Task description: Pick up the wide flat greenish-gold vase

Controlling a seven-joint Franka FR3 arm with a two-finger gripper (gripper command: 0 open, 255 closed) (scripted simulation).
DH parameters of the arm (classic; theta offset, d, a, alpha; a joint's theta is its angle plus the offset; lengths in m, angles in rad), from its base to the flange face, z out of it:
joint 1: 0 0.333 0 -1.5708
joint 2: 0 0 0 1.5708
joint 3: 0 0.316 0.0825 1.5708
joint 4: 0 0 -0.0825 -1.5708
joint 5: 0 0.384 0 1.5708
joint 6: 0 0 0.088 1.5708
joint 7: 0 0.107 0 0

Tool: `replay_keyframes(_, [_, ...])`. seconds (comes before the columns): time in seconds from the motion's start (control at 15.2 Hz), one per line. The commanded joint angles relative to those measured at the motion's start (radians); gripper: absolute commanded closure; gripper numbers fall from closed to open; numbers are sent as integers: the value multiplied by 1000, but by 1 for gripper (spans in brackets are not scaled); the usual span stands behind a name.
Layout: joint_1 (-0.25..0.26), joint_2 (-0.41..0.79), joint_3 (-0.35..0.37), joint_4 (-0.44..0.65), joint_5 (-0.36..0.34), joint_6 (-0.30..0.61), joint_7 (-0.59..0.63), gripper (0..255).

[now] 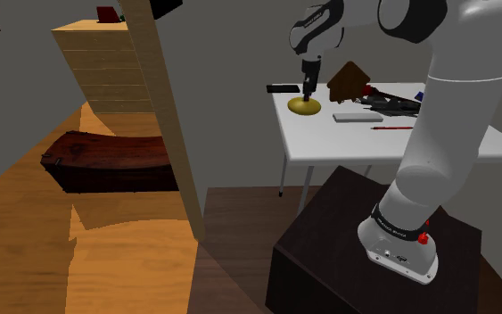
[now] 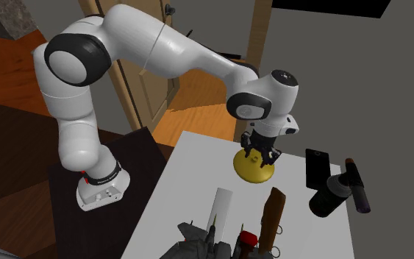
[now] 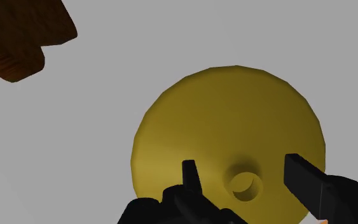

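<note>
I have the gripper (image 3: 244, 173) hanging straight down over the table (image 1: 329, 147), its fingers (image 3: 304, 181) spread apart and gripping nothing. The vase (image 3: 228, 127), a low, broad, dull-gold disc, sits flat on the table close to one corner and not far from the edge. From the wrist view its small neck (image 3: 246, 184) lies between the two fingers, and neither finger seems to touch it.

My main worry is how little there is to hold. The neck is a short stub, and the body slopes away on every side. If I close too high, I expect the pads to meet above the lip and come up with nothing. If I come down too far, the fingertips land on the sloping shoulder first and press the vase into the table, or skate it sideways.

Skating matters here, because the vase stands so near the table's edge. One finger arriving before the other could push it that way and perhaps off the table.

If the grasp does take, I'd guess the wide body hanging from a narrow neck will want to tip or twist between the pads during the lift, and the surface looks smooth, so it may slip.

The brown wooden block (image 3: 12, 44) sits further in on the table, well apart from the fingers, and I don't count it as a hazard.
</note>
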Motion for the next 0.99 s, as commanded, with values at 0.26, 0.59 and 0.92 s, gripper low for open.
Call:
replay_keyframes(0.26, [0,0,0,-2,0,2,0,255])
replay_keyframes(0.59, [1,-6,-1,5,-3,-11,2,255])
replay_keyframes(0.92, [5,-33,-5,42,-17,-71,9,255])
